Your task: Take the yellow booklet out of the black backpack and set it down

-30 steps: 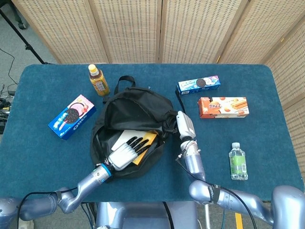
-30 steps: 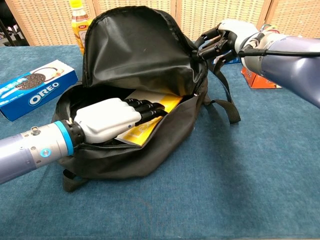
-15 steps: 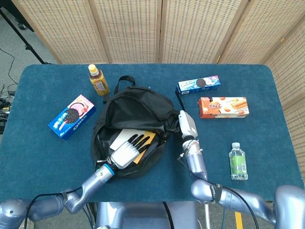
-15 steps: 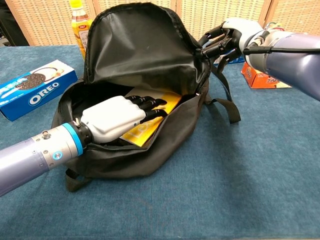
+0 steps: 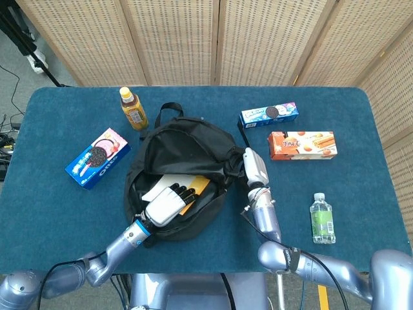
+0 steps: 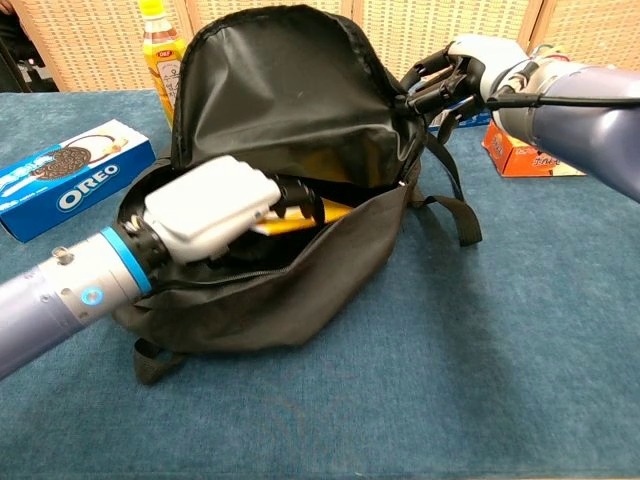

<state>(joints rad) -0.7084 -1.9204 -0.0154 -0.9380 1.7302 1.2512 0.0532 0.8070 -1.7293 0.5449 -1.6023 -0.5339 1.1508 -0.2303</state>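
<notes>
Lifted yellow booklet (image 6: 300, 216), tilted

This looks like a robot test lab rather than a home. A worktop (image 5: 58, 110) covered in blue carpet-like cloth stands before folding wicker screens (image 5: 174, 39) that wall off the far side. Snack boxes (image 5: 98, 157) and drink bottles (image 5: 133, 108) lie spread out like props. A tripod leg (image 5: 26, 45) and cables (image 5: 8, 126) show at far left.
</notes>
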